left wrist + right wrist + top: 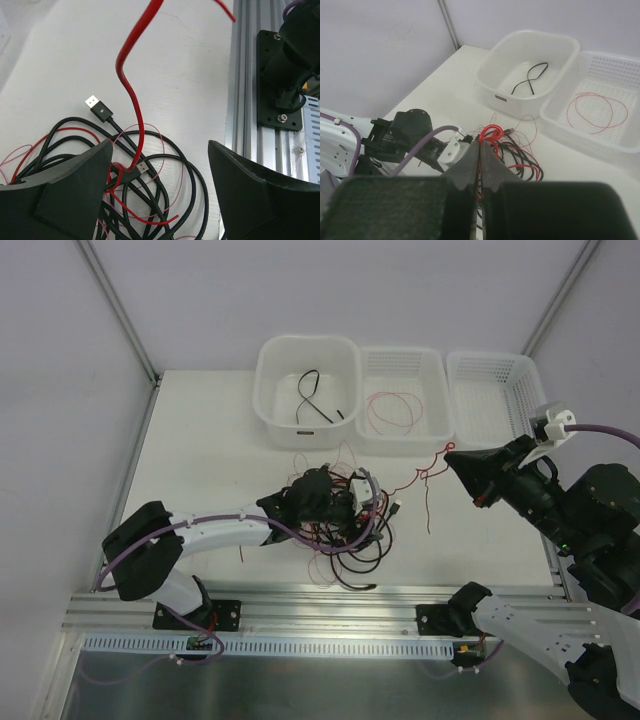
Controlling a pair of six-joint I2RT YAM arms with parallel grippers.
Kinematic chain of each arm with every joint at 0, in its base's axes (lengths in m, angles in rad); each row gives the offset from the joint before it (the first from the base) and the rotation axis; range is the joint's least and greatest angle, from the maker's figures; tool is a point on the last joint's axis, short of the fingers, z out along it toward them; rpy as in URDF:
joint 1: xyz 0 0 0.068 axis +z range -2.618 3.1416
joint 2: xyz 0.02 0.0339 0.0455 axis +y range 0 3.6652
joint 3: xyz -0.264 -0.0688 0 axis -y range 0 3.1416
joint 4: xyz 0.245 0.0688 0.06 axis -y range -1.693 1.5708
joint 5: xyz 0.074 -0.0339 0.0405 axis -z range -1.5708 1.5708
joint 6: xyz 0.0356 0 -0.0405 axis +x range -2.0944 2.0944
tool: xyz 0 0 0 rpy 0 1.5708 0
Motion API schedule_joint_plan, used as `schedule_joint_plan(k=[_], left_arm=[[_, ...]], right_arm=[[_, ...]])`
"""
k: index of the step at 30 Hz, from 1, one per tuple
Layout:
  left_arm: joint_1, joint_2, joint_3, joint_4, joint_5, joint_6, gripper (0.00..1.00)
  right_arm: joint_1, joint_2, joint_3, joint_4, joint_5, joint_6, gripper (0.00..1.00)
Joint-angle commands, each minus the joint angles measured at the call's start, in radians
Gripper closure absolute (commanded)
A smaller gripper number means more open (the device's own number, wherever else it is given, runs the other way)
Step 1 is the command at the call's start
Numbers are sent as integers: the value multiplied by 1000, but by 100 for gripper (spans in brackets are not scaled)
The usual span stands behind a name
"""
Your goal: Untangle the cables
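Observation:
The cables (350,530) lie in one tangle mid-table: black cables with small plugs (99,107), thin red wires and a thicker red wire (131,95). My left gripper (335,508) hovers over the tangle, open, its fingers (75,185) either side of the black loops (160,170) and holding nothing. My right gripper (448,454) is to the right of the tangle, shut on the red wire (490,132). That wire (410,480) stretches from the tangle up to its tips (481,141).
Three white containers stand at the back: a tub (270,390) with a black cable (312,400), a basket (437,400) with a red wire (392,412), and a basket (495,390) at the right. An aluminium rail (320,610) runs along the near edge.

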State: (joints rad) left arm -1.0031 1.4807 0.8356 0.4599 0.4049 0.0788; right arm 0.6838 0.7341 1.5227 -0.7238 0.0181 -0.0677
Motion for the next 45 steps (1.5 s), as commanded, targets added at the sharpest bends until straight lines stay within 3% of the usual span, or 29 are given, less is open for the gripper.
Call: schedule_joint_plan(k=[1,5,7,9,17,25,30,34,45], left_arm=[[-14,41,31,149,-53,29,23],[-14,85,51,232,-84,22,45],[-14,99,65,240,-80,26,81],[-14,93,65,246,-84,30,100],[-14,-29,60,198,-121,56,100],[-8,-163,345,-146,-196,128,100],[-8,-201,537,-253,-221,160,100],[-8,-229,606,-285,-226,139,100],[-8,-220,407,-273,-242,-77,100]], right_arm=[[-3,-7,21,17,-10,9,99],[-3,-16,-1,18,-49,16,99],[-3,-22,-12,18,-47,17,99],[-1,-38,-30,17,-38,19,99],[-3,-79,-133,-35,77,6,99],[-1,-108,-376,-82,250,25,99],[-3,-104,-516,35,178,66,98],[-1,-81,-578,130,74,95,95],[-3,-120,-691,424,-93,112,96]])
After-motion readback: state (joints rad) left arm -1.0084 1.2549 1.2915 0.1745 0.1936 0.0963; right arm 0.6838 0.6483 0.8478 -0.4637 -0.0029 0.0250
